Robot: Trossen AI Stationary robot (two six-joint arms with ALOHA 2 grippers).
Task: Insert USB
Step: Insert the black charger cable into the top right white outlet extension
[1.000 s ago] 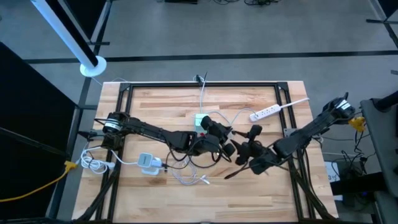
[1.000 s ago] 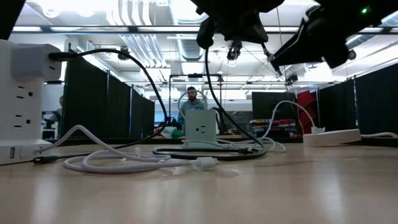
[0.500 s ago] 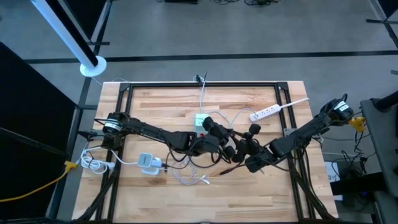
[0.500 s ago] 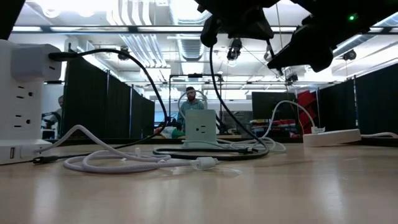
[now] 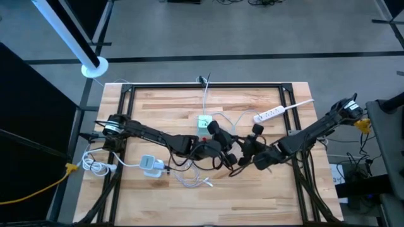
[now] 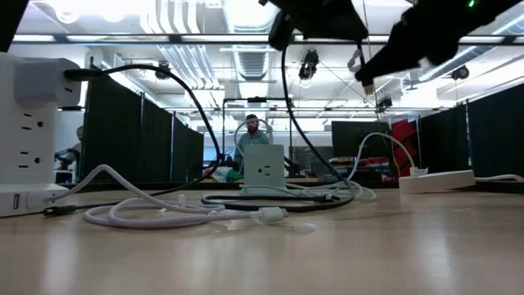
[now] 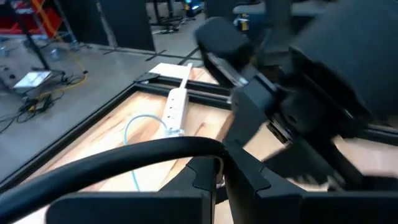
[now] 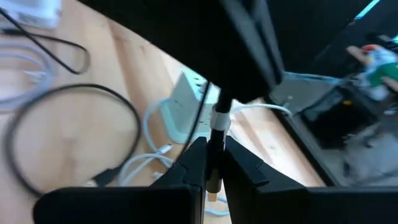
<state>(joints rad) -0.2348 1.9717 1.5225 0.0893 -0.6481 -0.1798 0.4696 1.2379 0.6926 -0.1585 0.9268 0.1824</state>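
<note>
USB plug (image 8: 213, 180) on a black cable (image 7: 118, 158) sits mid-frame, above the counter (image 5: 164, 107). My right gripper (image 8: 212, 163) pinches the plug in its jaws; my left gripper (image 7: 219, 177) pinches the cable just behind. I judge the plug light and rigid, the cable springy; best held by the plug's housing.

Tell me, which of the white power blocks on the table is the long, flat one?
The power strip near the table's far right corner is the long one. The cube at the middle and the block at front left are squat.
</note>
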